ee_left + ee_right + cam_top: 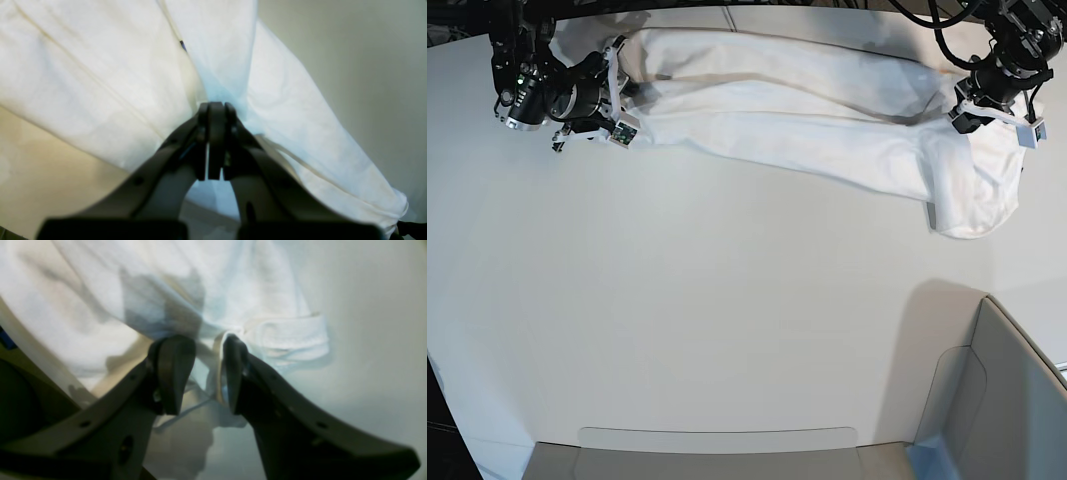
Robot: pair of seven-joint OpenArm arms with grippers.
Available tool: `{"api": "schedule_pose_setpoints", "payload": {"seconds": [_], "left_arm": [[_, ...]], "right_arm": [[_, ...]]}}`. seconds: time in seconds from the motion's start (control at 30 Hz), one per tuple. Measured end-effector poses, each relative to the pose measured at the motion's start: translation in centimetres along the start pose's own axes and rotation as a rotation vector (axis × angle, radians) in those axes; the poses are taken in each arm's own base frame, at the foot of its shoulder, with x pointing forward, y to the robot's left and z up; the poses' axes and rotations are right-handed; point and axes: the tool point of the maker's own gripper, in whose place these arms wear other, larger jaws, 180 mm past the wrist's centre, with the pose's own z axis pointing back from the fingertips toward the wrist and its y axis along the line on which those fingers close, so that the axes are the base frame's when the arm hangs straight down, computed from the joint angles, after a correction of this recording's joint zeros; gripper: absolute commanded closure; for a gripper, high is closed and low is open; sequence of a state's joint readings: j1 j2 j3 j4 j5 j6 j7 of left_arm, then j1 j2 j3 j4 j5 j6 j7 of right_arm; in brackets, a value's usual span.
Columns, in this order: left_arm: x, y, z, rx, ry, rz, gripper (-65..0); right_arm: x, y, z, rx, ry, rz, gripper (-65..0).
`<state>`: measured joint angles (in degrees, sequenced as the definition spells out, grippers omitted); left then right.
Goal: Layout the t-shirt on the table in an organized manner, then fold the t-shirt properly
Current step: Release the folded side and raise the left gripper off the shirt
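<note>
The white t-shirt (807,115) lies bunched in a long band across the far side of the table (727,320), stretched between my two arms. My left gripper (217,107) is shut on a pinch of the shirt (83,66); in the base view it sits at the shirt's right end (964,112). My right gripper (204,346) stands open at the shirt's left end (625,112). Its fingers straddle a fold of cloth (217,290), and a hem lies against the right finger (233,373). No print shows.
A grey bin-like panel (1007,400) rises at the near right corner, and a flat grey strip (717,455) runs along the near edge. Black cables (937,20) hang by the arm at the far right. Bare table shows beside the shirt (367,66) (367,340).
</note>
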<state>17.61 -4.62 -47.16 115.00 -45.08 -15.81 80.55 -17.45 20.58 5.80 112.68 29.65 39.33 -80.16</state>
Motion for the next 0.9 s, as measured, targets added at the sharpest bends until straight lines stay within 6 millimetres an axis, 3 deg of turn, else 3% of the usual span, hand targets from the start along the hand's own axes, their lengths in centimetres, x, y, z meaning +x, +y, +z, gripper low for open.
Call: {"api": "schedule_pose_setpoints", "payload": {"seconds": [0.07,0.2,0.27,0.33,0.5,0.6,0.73,0.9], "left_arm": [[0.0,-0.1,0.0,-0.002,0.001,-0.002,0.0],[0.1,-0.1,0.0,-0.002,0.001,-0.007,-8.3],[0.1,-0.1,0.0,-0.001,0.002,-0.008,-6.2],[0.1,-0.1,0.0,-0.003,0.001,-0.007,0.0],[2.7,-2.0,-0.6,-0.054,-0.068,-0.01,0.0],[3.2,-2.4,-0.7,-0.064,-0.084,-0.013,0.0],[1.7,-0.9,-1.2,-0.03,-0.028,0.024,-18.8],[1.8,-1.0,-1.2,-0.039,-0.036,0.029,-21.5]], "right_arm": [[0.0,0.0,0.0,0.0,0.0,0.0,-21.7],[-0.7,-0.7,0.1,-0.036,0.037,0.007,-21.7],[-0.9,-0.9,0.1,-0.046,0.048,0.009,-21.7],[-0.8,-1.0,0.1,-0.047,0.045,0.009,-21.7],[-0.7,-0.9,0.1,-0.045,0.042,0.007,-21.7],[-0.7,-0.9,0.1,-0.046,0.042,0.007,-21.6],[-0.7,-0.9,0.1,-0.045,0.041,0.007,-21.6],[-0.7,-0.9,0.1,-0.046,0.041,0.007,-21.6]]}}
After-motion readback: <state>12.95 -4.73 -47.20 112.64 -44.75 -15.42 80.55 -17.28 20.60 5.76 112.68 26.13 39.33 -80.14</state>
